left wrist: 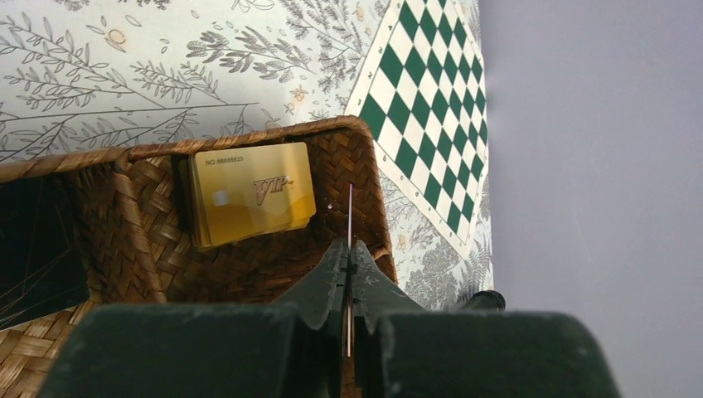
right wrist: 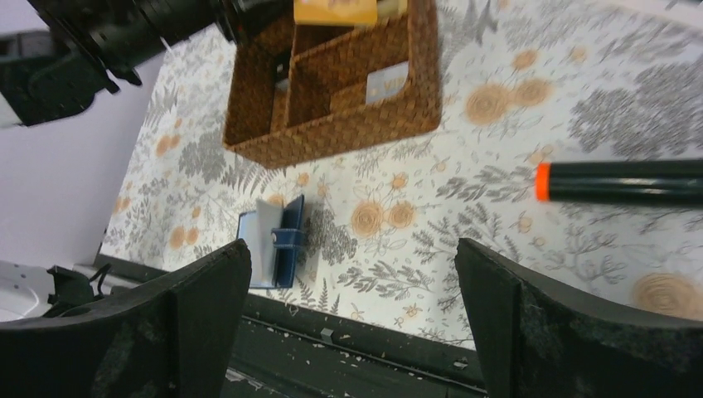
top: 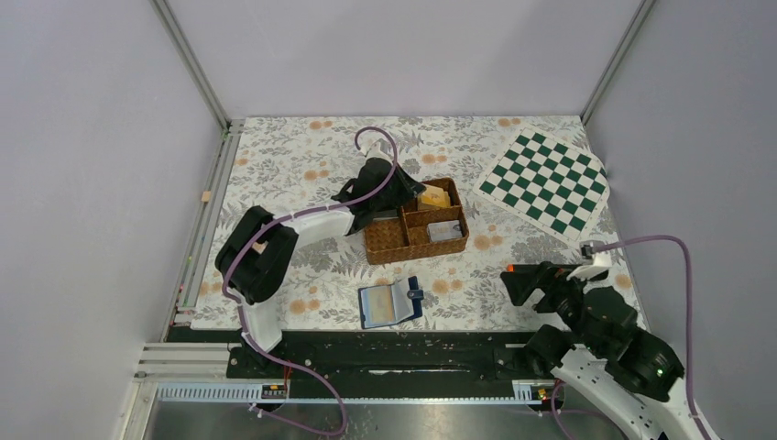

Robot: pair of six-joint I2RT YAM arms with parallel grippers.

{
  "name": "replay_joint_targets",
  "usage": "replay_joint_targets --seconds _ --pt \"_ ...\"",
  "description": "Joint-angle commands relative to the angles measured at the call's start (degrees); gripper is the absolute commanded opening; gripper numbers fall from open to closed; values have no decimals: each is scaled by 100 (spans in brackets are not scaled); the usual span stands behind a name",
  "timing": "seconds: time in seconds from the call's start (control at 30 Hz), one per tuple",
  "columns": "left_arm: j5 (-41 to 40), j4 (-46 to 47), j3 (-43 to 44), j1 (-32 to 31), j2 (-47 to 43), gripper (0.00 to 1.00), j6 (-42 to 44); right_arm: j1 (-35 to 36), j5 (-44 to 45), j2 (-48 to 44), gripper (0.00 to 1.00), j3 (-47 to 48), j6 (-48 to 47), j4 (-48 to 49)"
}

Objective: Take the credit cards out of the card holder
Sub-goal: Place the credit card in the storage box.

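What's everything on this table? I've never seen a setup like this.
card holder: one, navy and light blue, open, near front edge.
wicker tray: one, brown, mid-table.
gold cards: small stack, gold, tray's far right compartment.
silver card: one, grey, tray's near right compartment.
dark card: one, black, another tray compartment.
chequered mat: one, green-white, far right.
thin card: one, edge-on, colour unclear, pinched over the tray.
left hand: black, shut on thin card.
right hand: black, open, near right.

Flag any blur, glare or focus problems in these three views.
Top external: evenly lit, sharp, soft shadows beside the wicker tray and card holder. Left wrist: pale sheen on the gold cards; its jaws, dark and soft, pinch a card seen edge-on. Right wrist: whole frame slightly blurred, tray and card holder smeared.
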Motion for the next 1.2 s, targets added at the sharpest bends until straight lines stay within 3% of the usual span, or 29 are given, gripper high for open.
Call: replay_joint_targets --seconds 0.0,0.17,0.5,1.17 --pt "247 -377 288 14 -181 0 194 -15 715 300 99 1034 -572 -97" --pt "-123 -835 272 14 -354 0 417 -17 580 967 100 1857 -604 -554" --pt "125 -819 919 12 286 0 561 -22 684 1699 100 2433 -699 -543" --pt "329 -660 1477 21 1055 0 478 -20 995 2057 99 3050 -944 -579"
